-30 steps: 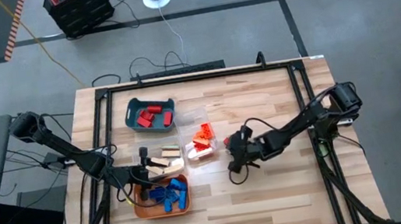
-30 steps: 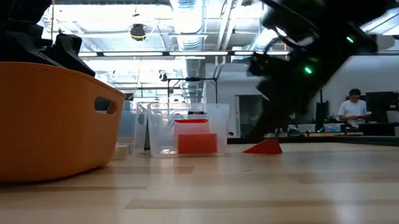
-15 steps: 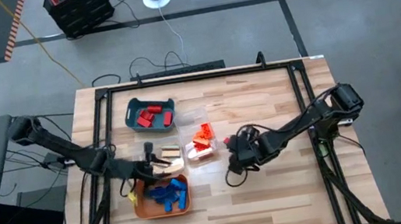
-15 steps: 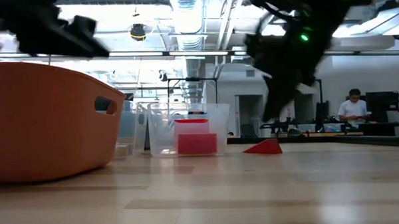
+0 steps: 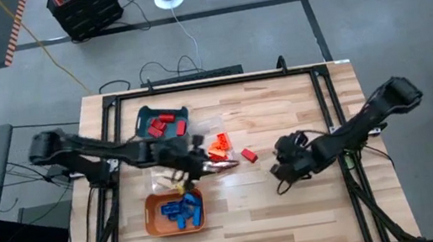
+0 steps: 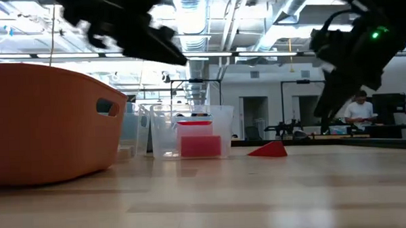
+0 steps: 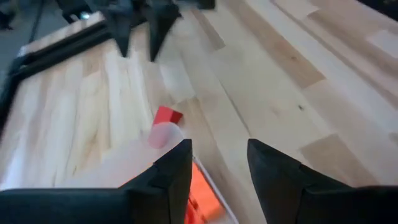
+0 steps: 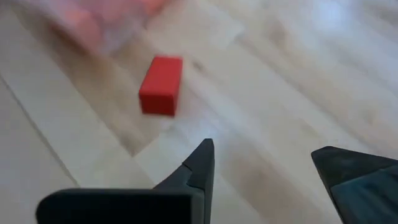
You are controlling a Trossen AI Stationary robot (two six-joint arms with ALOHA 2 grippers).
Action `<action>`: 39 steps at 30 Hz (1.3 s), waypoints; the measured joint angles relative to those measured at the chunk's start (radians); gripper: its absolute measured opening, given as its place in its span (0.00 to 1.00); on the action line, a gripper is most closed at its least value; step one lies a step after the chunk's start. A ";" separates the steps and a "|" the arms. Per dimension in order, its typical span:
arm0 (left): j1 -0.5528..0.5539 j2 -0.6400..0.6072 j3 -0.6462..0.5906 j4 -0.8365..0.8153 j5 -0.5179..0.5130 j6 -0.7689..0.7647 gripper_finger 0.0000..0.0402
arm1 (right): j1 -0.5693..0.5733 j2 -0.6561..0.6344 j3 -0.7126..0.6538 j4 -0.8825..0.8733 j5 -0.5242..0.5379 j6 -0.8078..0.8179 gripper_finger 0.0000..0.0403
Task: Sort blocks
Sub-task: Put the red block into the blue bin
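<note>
Writing or brand marks cannot be read on any object. Fingers of the left gripper [image 5: 224, 165] are seen parted with nothing between them, hovering over the clear tray [image 5: 206, 166] near the middle of the bench [image 5: 296, 203]. Fingers of the right gripper [image 8: 267, 168] are likewise held apart and empty, above bare wood, with a loose red block [image 8: 161, 85] lying flat on the bench just ahead of them and untouched. In the high view that red block [image 5: 249, 155] is found between the two grippers, beside the orange blocks [image 5: 219, 145] in the clear tray. Red blocks [image 5: 163, 126] are held in the teal tray [image 5: 145, 114] toward the far side, and blue blocks [image 5: 181, 212] in the orange tray [image 5: 152, 214] toward the near edge. The bench is of pale wooden planks within a black frame. Grey floor with cables is seen around it, and in the low view a person [image 6: 359, 112] is seated far back under ceiling ducts.
</note>
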 joint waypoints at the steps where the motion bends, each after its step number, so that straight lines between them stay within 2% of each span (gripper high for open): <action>1: 0.015 0.046 0.032 0.003 0.022 0.011 0.38 | 0.001 -0.037 -0.015 -0.002 0.017 0.000 0.18; 6: 0.081 0.273 0.218 -0.017 0.094 0.038 0.40 | -0.043 -0.192 -0.052 0.003 0.045 -0.073 0.19; 10: 0.111 0.432 0.390 -0.120 0.109 0.044 0.40 | -0.074 -0.298 -0.053 0.006 0.046 -0.160 0.19; 17: 0.115 0.630 0.659 -0.320 0.120 0.119 0.42 | -0.040 -0.459 -0.051 -0.040 0.077 -0.243 0.19; 24: 0.119 0.749 0.809 -0.367 0.119 0.166 0.58 | 0.005 -0.548 -0.051 -0.151 0.111 -0.200 0.19; 30: 0.135 0.838 0.886 -0.376 0.117 0.225 0.71 | 0.048 -0.590 -0.051 -0.185 0.114 -0.185 0.19; 39: 0.179 0.938 1.004 -0.455 0.123 0.245 0.71 | 0.073 -0.628 -0.051 -0.203 0.124 -0.218 0.19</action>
